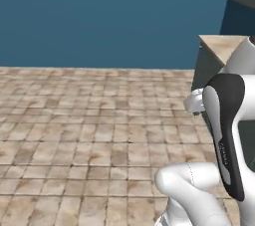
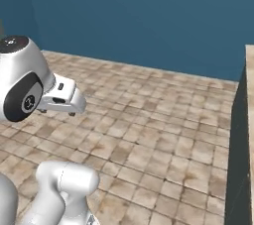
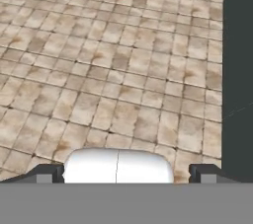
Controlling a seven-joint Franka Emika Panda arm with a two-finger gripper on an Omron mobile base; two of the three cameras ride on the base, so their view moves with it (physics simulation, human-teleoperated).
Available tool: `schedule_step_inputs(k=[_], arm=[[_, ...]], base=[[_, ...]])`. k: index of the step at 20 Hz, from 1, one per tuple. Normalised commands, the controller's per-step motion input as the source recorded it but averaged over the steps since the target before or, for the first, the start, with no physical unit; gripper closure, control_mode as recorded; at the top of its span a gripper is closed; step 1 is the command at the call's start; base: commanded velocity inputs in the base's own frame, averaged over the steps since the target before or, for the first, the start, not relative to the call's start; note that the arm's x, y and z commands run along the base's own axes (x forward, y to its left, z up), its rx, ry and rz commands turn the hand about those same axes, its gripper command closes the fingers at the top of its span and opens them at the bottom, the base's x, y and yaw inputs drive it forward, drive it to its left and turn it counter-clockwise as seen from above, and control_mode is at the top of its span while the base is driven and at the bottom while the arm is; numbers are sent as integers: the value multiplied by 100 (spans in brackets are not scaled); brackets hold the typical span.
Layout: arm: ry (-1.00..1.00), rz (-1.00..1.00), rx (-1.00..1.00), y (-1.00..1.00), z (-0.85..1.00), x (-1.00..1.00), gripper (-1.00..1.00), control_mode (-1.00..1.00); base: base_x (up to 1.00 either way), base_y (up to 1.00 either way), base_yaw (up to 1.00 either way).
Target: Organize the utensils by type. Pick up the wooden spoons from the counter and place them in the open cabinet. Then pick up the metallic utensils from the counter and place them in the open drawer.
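Hand view shows us our two-finger gripper [image 3: 126, 173] with its dark tips spread wide apart and nothing between them, aimed down at the brown-and-tan tiled floor [image 3: 99, 70]. Beyond it, in the left base view, we see a corner of the beige marble-patterned counter [image 1: 221, 46] over its grey-green base cabinet [image 1: 206, 68], against the blue wall [image 1: 99, 16]; we cannot see utensils on that corner.

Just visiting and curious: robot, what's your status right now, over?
Gripper open, holding nothing, over tiled floor. Counter corner ahead at the right; no spoons in sight. Nothing in the way.
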Motion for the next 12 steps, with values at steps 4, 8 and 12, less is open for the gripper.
schedule_step_inputs(k=[4,8,12], arm=[[0,0,0,0,0,0,-100,100],[0,0,0,0,0,0,-100,100],[0,0,0,0,0,0,-100,100]], base=[[100,0,46],[100,0,49],[100,-1,60]])
